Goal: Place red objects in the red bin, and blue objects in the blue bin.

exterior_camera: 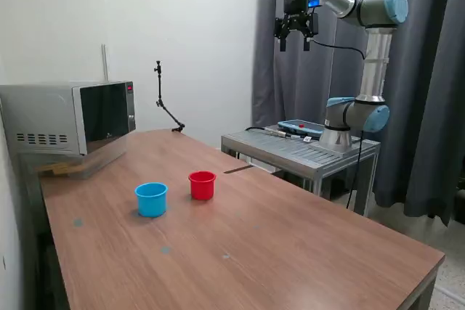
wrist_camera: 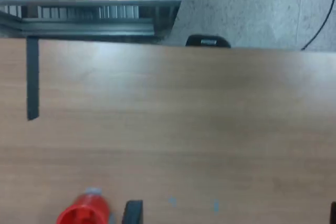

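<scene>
Claw point(exterior_camera: 293, 40) is way up high, pointing straight down, fingers spread apart with nothing between them. Far below it on the wooden table point(exterior_camera: 290, 245) sit both cups. Red bin point(exterior_camera: 202, 185) stands upright, well below the claw and off toward the exterior view's left of it. Blue bin point(exterior_camera: 151, 199) stands upright just beside the red one, a small gap between them, farther out from the claw on that same side. Can't see inside either cup from here. No cubes spotted anywhere on the tabletop in either view.

Wrist view: red bin point(wrist_camera: 83, 211) shows at the frame edge, blurry, with bare tabletop point(wrist_camera: 184, 119) filling most of the picture. Dark finger tip point(wrist_camera: 133, 212) pokes in close by the red cup.

Microwave point(exterior_camera: 69, 117) sits on the table's far corner, well away from the claw. Metal stand point(exterior_camera: 301, 152) carries the arm base, below the claw and beyond the table.
</scene>
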